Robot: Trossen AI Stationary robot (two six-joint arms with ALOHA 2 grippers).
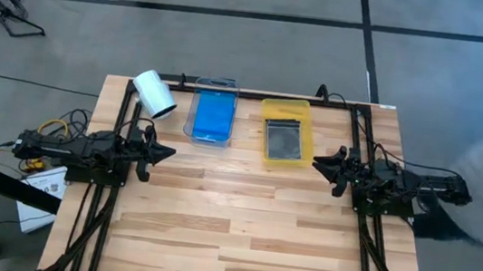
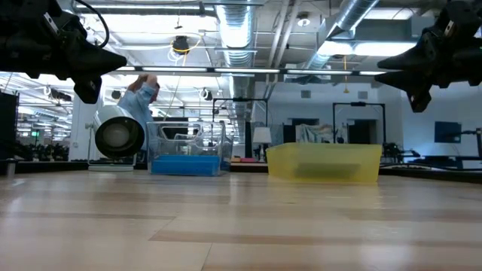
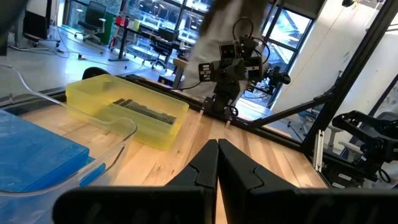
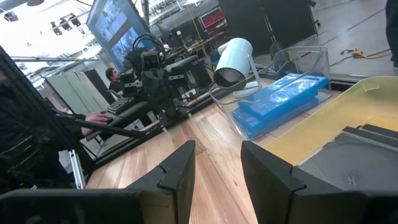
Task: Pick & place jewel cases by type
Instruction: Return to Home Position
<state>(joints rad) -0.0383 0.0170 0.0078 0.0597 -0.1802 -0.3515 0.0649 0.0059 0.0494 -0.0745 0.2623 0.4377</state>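
Presently, blue jewel cases (image 1: 213, 117) lie in the clear bin (image 1: 217, 84), dark jewel cases (image 1: 283, 141) in the yellow bin (image 1: 286, 105). Left gripper (image 1: 168, 153) clenched, empty; right gripper (image 1: 316, 165) released, empty.

blue jewel cases (image 2: 184, 165) in clear tray (image 2: 216, 143) | clear tray between white lamp (image 2: 119, 135) and yellow tray (image 2: 324, 162)

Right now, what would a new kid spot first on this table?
The bright blue jewel cases pop out first, stacked in the clear bin at the table's far edge. Right beside it sits the yellow bin with dark jewel cases inside, and a white lamp stands on the clear bin's other side. The robot's left hand and right hand hover at the table's sides.
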